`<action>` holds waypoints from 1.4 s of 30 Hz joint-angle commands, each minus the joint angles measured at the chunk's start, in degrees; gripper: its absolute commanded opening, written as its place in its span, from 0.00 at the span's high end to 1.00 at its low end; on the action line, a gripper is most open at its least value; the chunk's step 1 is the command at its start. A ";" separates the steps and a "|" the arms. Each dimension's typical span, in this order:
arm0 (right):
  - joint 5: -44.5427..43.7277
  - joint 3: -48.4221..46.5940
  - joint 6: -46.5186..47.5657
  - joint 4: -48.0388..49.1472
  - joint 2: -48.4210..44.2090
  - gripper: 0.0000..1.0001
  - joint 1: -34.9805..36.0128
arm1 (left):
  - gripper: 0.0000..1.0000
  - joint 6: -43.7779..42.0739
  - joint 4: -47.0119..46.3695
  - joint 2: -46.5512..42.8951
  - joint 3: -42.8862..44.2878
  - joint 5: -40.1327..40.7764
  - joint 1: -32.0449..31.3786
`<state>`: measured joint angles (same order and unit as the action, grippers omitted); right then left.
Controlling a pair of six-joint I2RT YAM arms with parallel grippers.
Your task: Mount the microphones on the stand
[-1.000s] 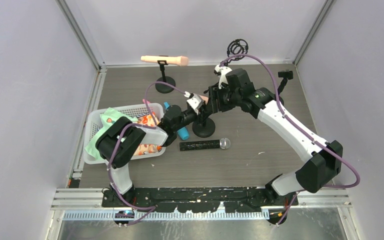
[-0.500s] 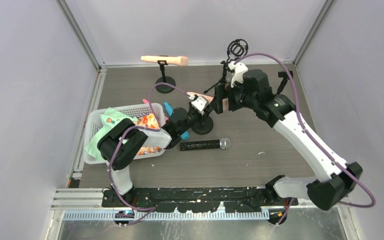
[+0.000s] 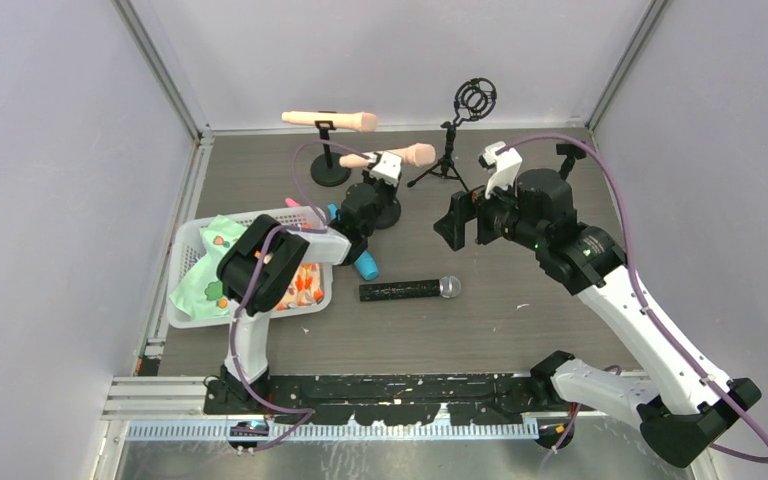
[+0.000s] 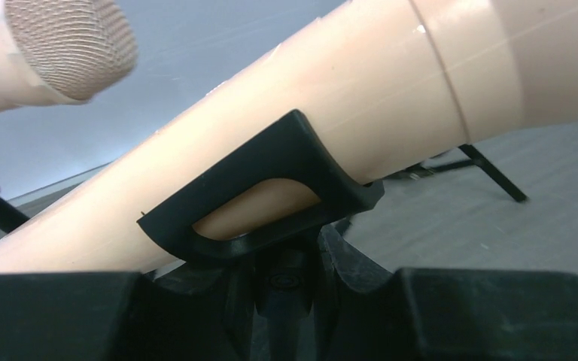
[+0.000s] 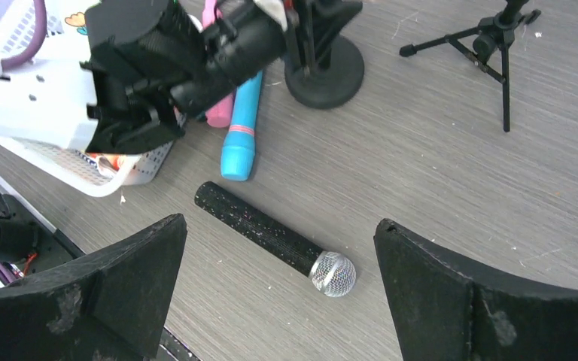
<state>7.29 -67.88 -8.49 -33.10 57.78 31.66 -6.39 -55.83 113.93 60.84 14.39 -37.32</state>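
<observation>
Peach-beige plastic, two microphones: smooth stick bodies, mesh heads of the same tint.
- First peach microphone [image 3: 330, 120]: lies level in the clip of the far stand [image 3: 330, 175], at 11 o'clock on the table [image 3: 520, 330].
- Second peach microphone [image 3: 392, 157]: sits tilted in the black clip [image 4: 293, 143] of the round-base stand [image 5: 323, 71], at 12 o'clock, head toward 3 o'clock.
- Black microphone [image 3: 410, 289]: speckled body, silver mesh head, flat near the table centre, head toward 3 o'clock.
- Blue microphone [image 5: 241, 131]: bright, flat on the table, near the black one's tail at its 10 o'clock.

Grippers:
- Left gripper [image 3: 378, 195]: jaws closed about the round-base stand's neck, just below the clip.
- Right gripper [image 3: 467, 222]: jaws wide, holding nothing, above the table at 1 o'clock of the black microphone.

Hidden or unclear:
- The blue microphone's far end runs under the left arm.
- A pink stick [image 5: 222, 113] beside it is mostly covered, kind not readable.
- The left wrist view cuts off both ends of the second peach microphone.

Changed from half a second ago:
- The round-base stand stood nearer the centre then, with the right gripper up against the second peach microphone.
- Stand and microphone now stand further toward 12 o'clock.
- The right gripper has drawn off toward 3 o'clock.
- The black microphone is unmoved.
</observation>
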 commanded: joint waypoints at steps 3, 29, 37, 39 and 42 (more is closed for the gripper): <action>-1.14 0.98 -0.09 1.54 -0.93 0.00 0.16 | 1.00 1.20 -3.11 4.88 7.86 4.99 5.00; -6.31 4.41 -2.47 4.34 -1.78 0.00 0.15 | 0.30 11.30 1.18 -0.25 4.13 0.38 7.54; -14.38 7.36 -5.88 8.32 -2.54 0.00 0.11 | 0.27 13.78 6.19 -11.15 -3.68 5.96 4.46; -16.36 7.85 -6.68 9.20 -2.58 0.00 0.07 | 0.27 14.90 10.36 -13.80 -3.97 7.02 3.68; -22.17 8.45 -10.10 10.74 -2.38 0.00 0.13 | 0.27 17.01 18.15 -17.70 -3.93 7.93 2.59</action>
<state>-6.31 -59.61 -14.20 -27.70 56.51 31.66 7.49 -45.87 101.91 57.06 19.22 -33.52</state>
